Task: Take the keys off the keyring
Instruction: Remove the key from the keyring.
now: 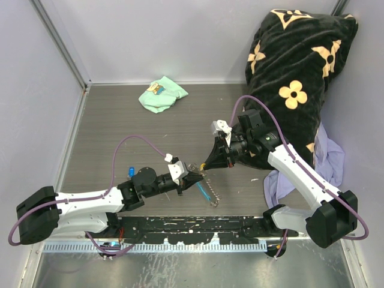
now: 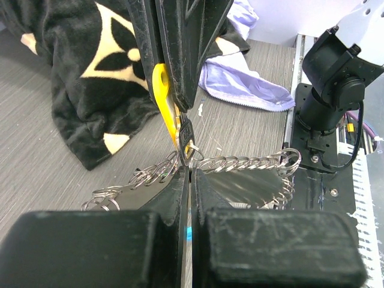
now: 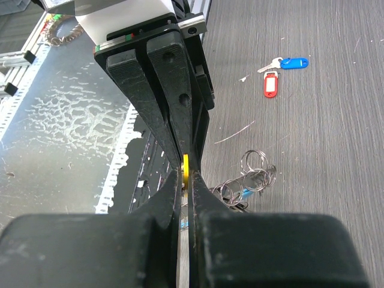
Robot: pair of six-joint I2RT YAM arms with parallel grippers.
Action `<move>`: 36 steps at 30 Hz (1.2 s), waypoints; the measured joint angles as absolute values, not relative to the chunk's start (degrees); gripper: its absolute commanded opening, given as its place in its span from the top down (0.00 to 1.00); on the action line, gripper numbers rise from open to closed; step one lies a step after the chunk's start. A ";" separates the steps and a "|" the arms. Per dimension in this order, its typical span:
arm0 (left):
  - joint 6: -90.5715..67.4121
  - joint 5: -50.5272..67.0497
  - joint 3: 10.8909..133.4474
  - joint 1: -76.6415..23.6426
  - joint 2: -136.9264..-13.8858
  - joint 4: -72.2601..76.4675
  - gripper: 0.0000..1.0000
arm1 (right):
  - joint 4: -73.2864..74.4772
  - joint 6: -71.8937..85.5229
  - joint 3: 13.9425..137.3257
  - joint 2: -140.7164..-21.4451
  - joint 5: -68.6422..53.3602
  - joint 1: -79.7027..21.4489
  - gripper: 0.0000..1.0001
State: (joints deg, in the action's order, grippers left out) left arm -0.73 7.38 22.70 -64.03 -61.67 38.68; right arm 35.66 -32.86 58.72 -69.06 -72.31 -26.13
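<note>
Far left on the desk [image 1: 120, 132], you have two keys lying loose and well apart from the rest: the blue-tagged key [image 3: 291, 62] and, just beside it, the red-tagged key [image 3: 271, 84]. Those two read as done.

Moving right, your left gripper [image 1: 193, 173] is fully closed, its tips pinching the keyring [image 2: 288, 157] where the chain [image 2: 240, 163] crosses them. The chain hangs in the air toward you, with the sky-blue fob [image 1: 201, 189] beside it. Several loose silvery loops bunch up next to the tips.

Right against it, tip to tip, your right gripper [image 1: 206, 163] is clamped shut on the yellow-tagged key [image 2: 162, 90], holding the tag edge-on between its fingers. That key looks attached to the ring, so this is the one in hand: it needs working off the coil while the left side holds firm.

You cannot see a green-tagged key anywhere here, so whether more remain on the ring is unclear. Roughly halfway, by my judgement.
</note>
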 measured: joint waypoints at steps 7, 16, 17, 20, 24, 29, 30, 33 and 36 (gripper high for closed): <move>-0.80 7.25 22.68 -64.03 -60.47 37.78 1.00 | 37.41 -34.85 59.70 -69.06 -71.99 -26.02 0.99; -0.89 6.09 22.00 -64.03 -57.80 37.30 1.00 | 40.91 -39.53 60.90 -69.06 -69.67 -25.63 0.99; -0.95 5.98 21.91 -64.03 -57.76 37.32 1.00 | 41.34 -40.14 60.93 -69.06 -69.41 -25.63 0.99; -1.06 5.61 21.50 -64.03 -57.63 37.26 1.00 | 42.37 -41.30 60.97 -69.06 -68.90 -25.63 0.99; -1.10 4.78 20.95 -64.03 -57.14 37.12 1.00 | 43.40 -43.00 60.99 -69.14 -68.58 -25.63 0.99; -1.32 3.68 20.60 -64.03 -56.60 37.04 1.00 | 44.97 -44.99 61.19 -69.80 -68.38 -25.65 0.99; -1.56 3.42 20.47 -64.03 -56.42 37.04 1.00 | 45.34 -45.45 61.19 -69.95 -68.31 -25.65 0.99; -2.11 2.74 20.29 -64.03 -56.21 37.28 1.00 | 46.00 -46.54 61.23 -70.46 -68.16 -25.65 0.99; -2.37 2.22 20.18 -64.03 -56.21 37.47 1.00 | 46.41 -47.24 61.30 -71.05 -67.99 -25.80 0.99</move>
State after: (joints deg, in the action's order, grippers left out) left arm -2.37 2.22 20.18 -64.03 -56.21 37.47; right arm 46.41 -47.24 61.30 -71.05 -67.99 -25.80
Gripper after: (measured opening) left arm 0.009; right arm 0.062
